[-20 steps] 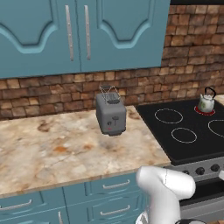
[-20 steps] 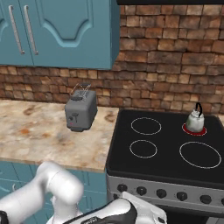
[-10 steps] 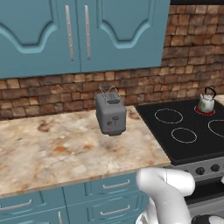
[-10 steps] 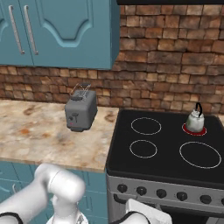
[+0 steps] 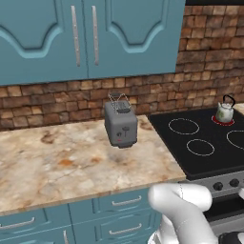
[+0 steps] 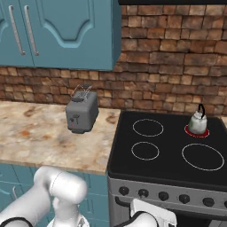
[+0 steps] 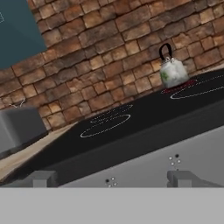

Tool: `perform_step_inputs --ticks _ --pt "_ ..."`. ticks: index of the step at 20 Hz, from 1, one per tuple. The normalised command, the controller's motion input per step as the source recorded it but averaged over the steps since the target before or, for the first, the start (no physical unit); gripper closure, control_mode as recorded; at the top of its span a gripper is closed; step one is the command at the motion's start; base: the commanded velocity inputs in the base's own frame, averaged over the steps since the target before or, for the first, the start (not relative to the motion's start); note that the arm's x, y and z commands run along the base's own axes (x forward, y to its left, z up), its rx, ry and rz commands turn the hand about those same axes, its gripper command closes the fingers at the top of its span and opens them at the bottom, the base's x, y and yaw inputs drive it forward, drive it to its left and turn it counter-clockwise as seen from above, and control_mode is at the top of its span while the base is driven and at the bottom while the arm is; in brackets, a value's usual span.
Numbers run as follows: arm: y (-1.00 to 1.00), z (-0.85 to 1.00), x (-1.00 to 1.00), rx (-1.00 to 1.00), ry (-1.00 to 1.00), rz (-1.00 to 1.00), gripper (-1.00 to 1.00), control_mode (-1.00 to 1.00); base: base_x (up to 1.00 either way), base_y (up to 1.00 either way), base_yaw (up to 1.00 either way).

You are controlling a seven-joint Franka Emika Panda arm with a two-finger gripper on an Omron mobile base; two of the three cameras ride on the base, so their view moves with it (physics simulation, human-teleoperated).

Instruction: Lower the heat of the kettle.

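The kettle [image 6: 197, 122] is small, silvery-green, with a black arched handle. It stands on the back right burner [image 6: 197, 132], which glows red. It also appears at the right edge of the left base view, kettle [image 5: 224, 112], and up right in the hand view, kettle [image 7: 173, 72]. My gripper [image 7: 111, 181] is open, its fingertips [image 7: 41, 178] wide apart with nothing between them. It faces the stove's grey front panel [image 7: 144, 168] from low down, well short of the kettle. A row of knobs [image 6: 162, 196] runs along that panel.
A grey boxy toaster [image 5: 121, 125] stands on the marble counter [image 5: 57, 167] left of the black stovetop [image 6: 168, 150]. Blue cabinets hang above, with blue drawers [image 5: 114, 209] below the counter. My white wrist [image 6: 150, 213] hangs low before the stove front.
My arm has swung down and to the right, bringing the hand low in front of the stove's panel. The kettle and toaster have not moved.
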Motion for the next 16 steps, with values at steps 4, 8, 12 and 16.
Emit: perform_step_inputs --ticks 4,8,12,16 --pt "0.00 -0.06 0.32 -0.08 0.00 0.00 -1.00 -1.00 0.00 0.00 0.00" --pt "0.00 -0.13 0.27 -0.13 0.00 0.00 -1.00 -1.00 0.00 0.00 0.00" --pt "-0.01 -0.12 0.18 -0.10 0.00 -0.02 -1.00 -1.00 0.00 0.00 0.00" --pt "-0.09 -0.11 0.04 -0.04 0.00 -0.02 -1.00 -1.00 0.00 0.00 0.00"
